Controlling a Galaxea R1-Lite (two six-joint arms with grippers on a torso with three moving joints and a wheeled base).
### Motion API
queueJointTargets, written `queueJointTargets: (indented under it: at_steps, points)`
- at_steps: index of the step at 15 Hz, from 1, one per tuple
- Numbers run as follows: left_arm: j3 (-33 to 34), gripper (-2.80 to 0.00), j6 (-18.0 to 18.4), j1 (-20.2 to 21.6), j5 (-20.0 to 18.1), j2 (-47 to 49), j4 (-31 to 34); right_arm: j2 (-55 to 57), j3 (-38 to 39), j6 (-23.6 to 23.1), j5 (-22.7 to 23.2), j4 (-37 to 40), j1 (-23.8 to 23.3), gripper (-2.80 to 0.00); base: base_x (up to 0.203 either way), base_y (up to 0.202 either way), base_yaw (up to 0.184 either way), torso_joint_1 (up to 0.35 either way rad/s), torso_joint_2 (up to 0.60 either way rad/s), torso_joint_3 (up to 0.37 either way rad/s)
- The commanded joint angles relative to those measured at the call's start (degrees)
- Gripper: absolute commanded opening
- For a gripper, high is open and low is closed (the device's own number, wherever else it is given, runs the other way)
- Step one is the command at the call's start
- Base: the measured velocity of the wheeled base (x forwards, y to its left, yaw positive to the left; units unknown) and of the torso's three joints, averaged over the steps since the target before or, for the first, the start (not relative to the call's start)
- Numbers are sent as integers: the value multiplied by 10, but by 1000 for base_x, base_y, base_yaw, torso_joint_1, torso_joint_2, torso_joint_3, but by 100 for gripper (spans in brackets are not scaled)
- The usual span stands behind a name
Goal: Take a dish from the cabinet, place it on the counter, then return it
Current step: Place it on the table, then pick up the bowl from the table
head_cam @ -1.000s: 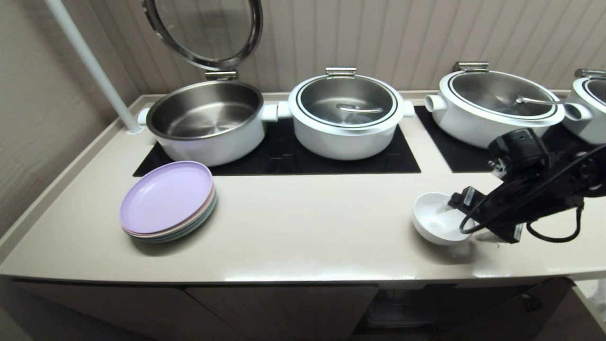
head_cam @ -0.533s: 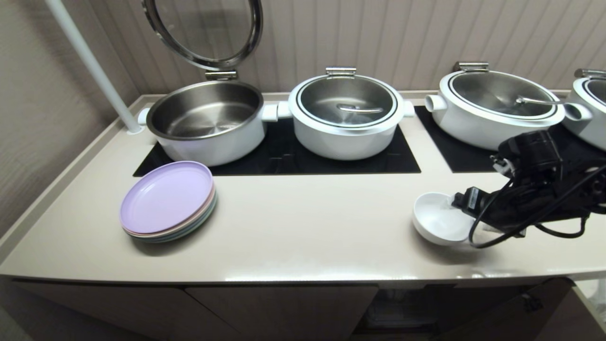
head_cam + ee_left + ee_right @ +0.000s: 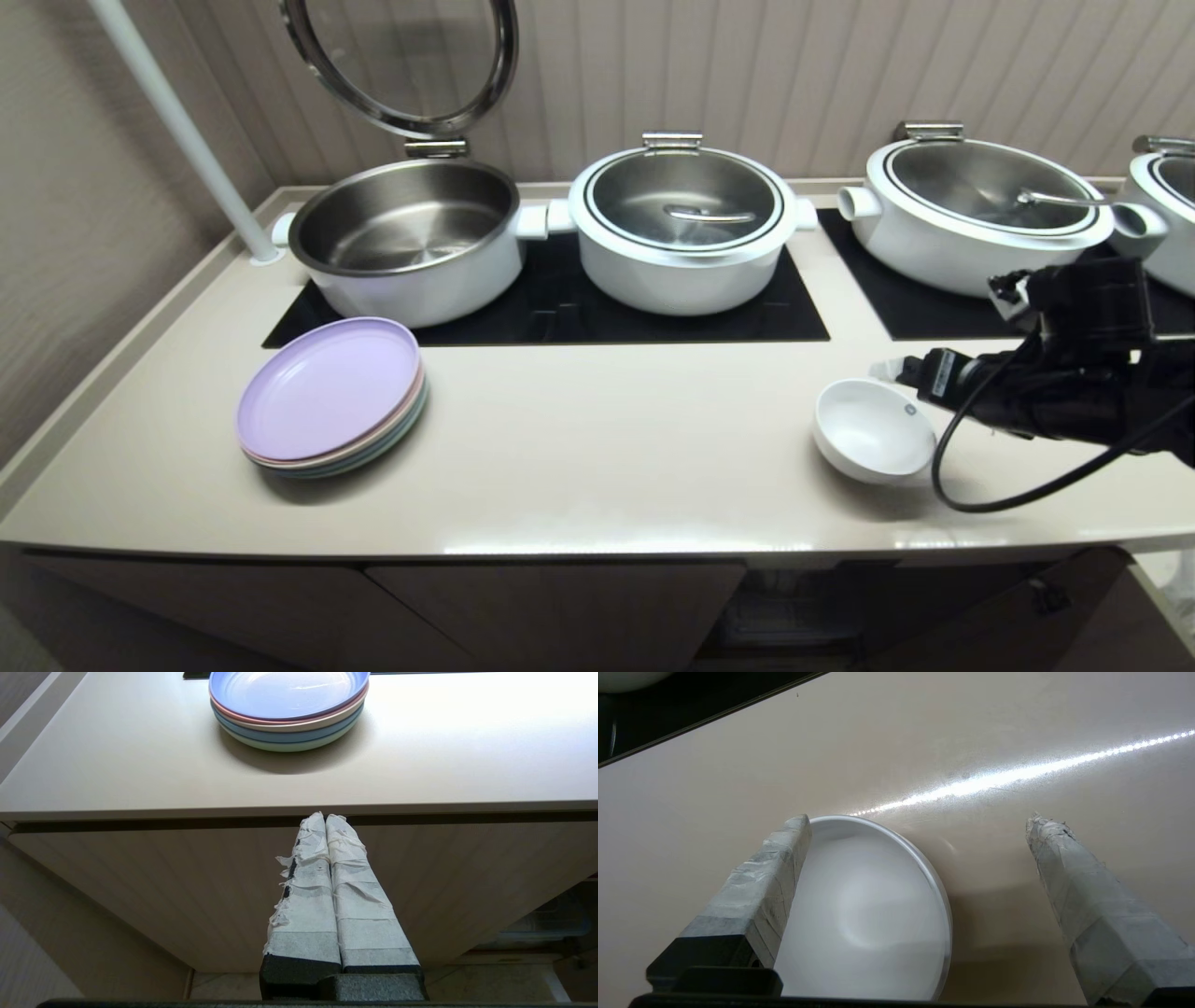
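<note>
The dish [image 3: 873, 431], a small white bowl, stands upright on the beige counter [image 3: 607, 448] near its front right. My right gripper [image 3: 898, 378] hovers just behind the bowl's far right rim, level, open wide and holding nothing. In the right wrist view the dish [image 3: 868, 914] lies below one taped finger [image 3: 761, 886], with most of it showing between the two fingers. My left gripper [image 3: 325, 817] is shut and empty, parked low in front of the cabinet's ribbed door [image 3: 187, 882]. The cabinet [image 3: 560, 607] runs under the counter.
A stack of pastel plates [image 3: 329, 392] sits on the counter's left. White pots stand on black cooktop panels [image 3: 560, 308] at the back: one with its lid raised [image 3: 411, 233], three with lids down [image 3: 686, 224] [image 3: 980, 210]. A dark gap [image 3: 794, 607] shows in the cabinet front below the dish.
My right gripper has lifted off the dish's rim and drawn back to the right, turning level. The dish now shows whole and has stayed in place on the counter.
</note>
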Motion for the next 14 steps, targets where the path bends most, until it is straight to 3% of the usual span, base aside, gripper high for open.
queueJointTargets:
  at_steps: [1, 4, 8, 9, 14]
  points:
    - [0, -280, 0, 0, 0, 0, 0, -18, 21, 0, 0, -10, 0, 0, 0, 0, 0, 0, 0, 0]
    - [0, -280, 0, 0, 0, 0, 0, -46, 61, 1, 0, -27, -1, 0, 0, 0, 0, 0, 0, 0]
    - [0, -280, 0, 0, 0, 0, 0, -81, 126, -1, 1, -114, 0, 0, 0, 0, 0, 0, 0, 0]
    - [0, -280, 0, 0, 0, 0, 0, -89, 135, -8, 1, -120, 0, -280, 0, 0, 0, 0, 0, 0]
    - [0, -280, 0, 0, 0, 0, 0, -150, 197, -26, 1, -147, 0, -280, 0, 0, 0, 0, 0, 0]
